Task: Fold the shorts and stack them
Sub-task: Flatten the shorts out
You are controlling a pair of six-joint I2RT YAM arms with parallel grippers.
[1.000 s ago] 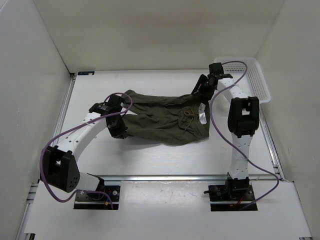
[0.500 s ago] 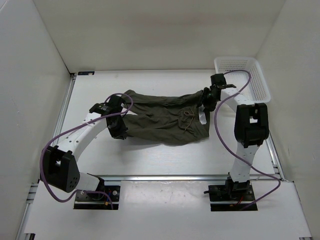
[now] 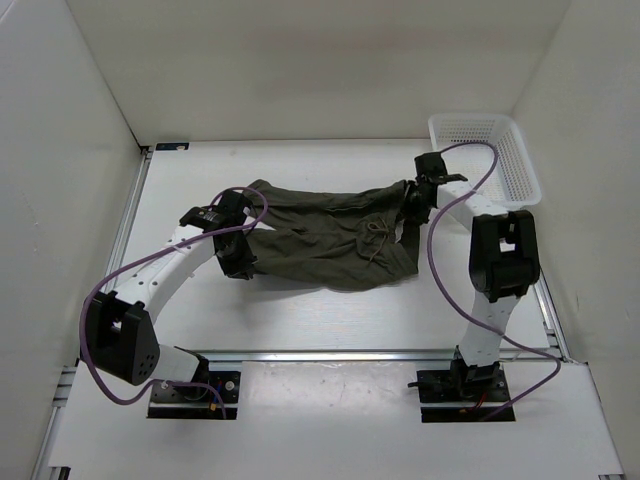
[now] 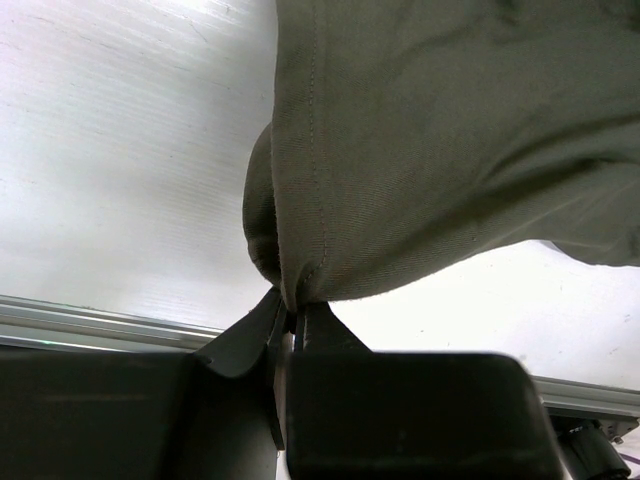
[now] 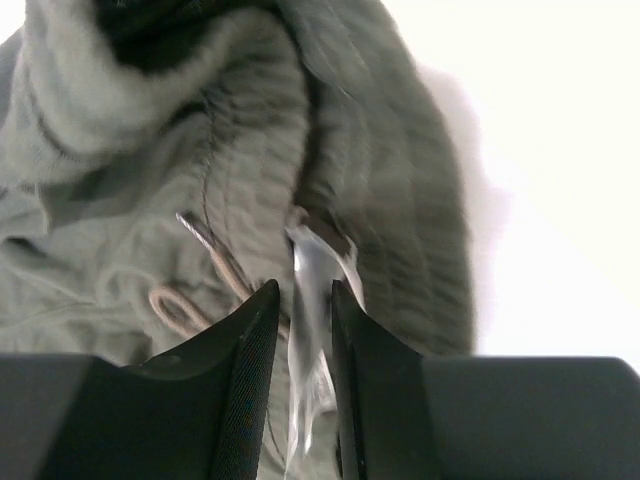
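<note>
The dark olive shorts (image 3: 330,235) lie spread across the middle of the table, waistband to the right and legs to the left. My left gripper (image 3: 238,262) is shut on the hem of the near leg (image 4: 300,285), and the fabric (image 4: 450,150) hangs from it just above the table. My right gripper (image 3: 408,208) hovers over the ribbed waistband (image 5: 400,200). Its jaws stand a narrow gap apart (image 5: 303,295). A white label (image 5: 315,265) shows in that gap, and the drawstring (image 5: 170,305) lies just to its left.
A white mesh basket (image 3: 487,150) stands at the back right corner, right of the right arm. White walls close in the table on three sides. A metal rail (image 3: 350,355) runs along the near edge.
My right gripper has swung from the back beside the basket down and nearer, over the waistband, and now covers the white label. The left gripper and the shorts have stayed put.
</note>
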